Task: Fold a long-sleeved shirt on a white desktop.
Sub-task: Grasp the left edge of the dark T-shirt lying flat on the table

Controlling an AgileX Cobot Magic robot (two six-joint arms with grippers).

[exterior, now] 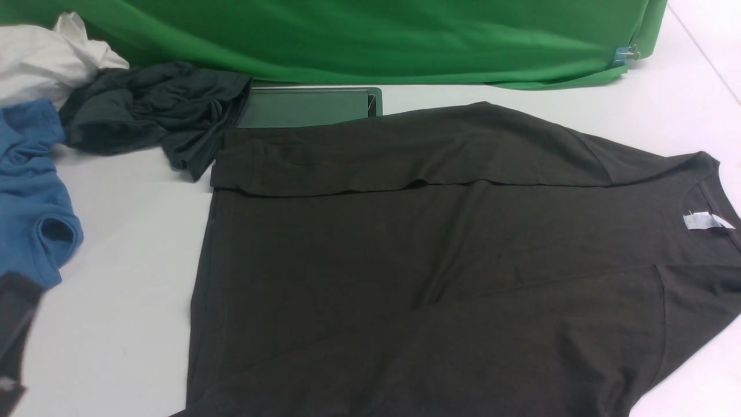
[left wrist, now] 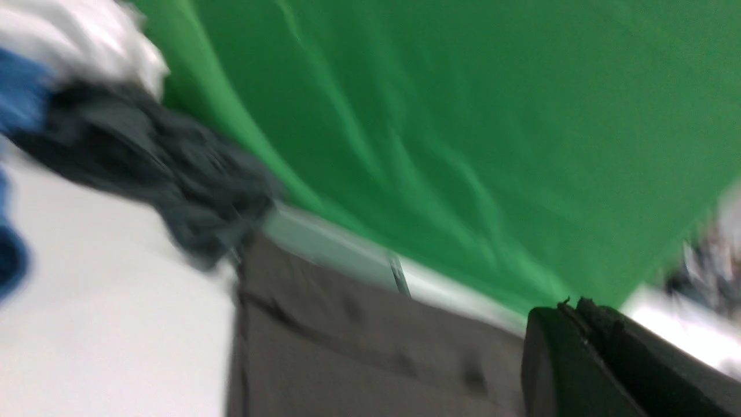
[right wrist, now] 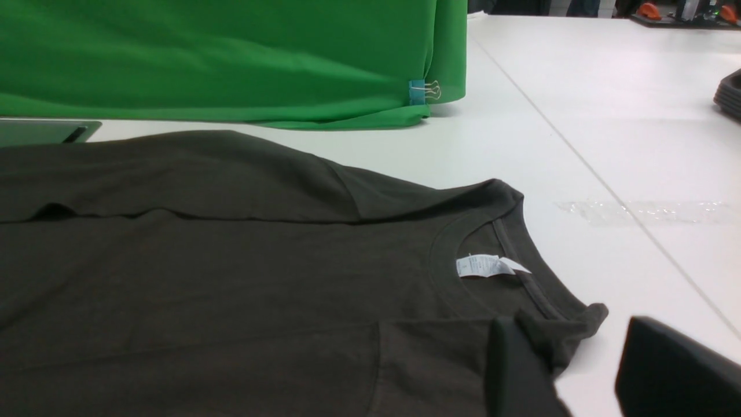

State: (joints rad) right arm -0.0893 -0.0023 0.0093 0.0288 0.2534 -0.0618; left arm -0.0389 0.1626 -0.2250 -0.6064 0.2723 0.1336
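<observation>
The long-sleeved shirt [exterior: 434, 243] lies spread on the white desktop [exterior: 116, 289], its neck to the right with a small white label [exterior: 703, 220]. Both sleeves are folded across the body. A dark blur at the lower left edge of the front view is my left arm [exterior: 14, 339]. In the blurred left wrist view my left gripper [left wrist: 573, 307] is shut and empty, high over the desktop, left of the shirt. My right gripper [right wrist: 579, 353] is open well above the desktop [right wrist: 579, 145], beside the shirt's [right wrist: 231, 260] near shoulder. A cloth corner there shows behind one finger [right wrist: 509, 370], not pinched.
A slate-grey garment [exterior: 156, 110], a blue shirt [exterior: 29, 191] and a white cloth [exterior: 40, 58] are heaped at the far left. A green backdrop [exterior: 376, 40] runs along the back. A flat grey-green panel [exterior: 307, 107] lies before it, partly under the shirt. Clear tape [right wrist: 637, 211] marks the table right of the neck.
</observation>
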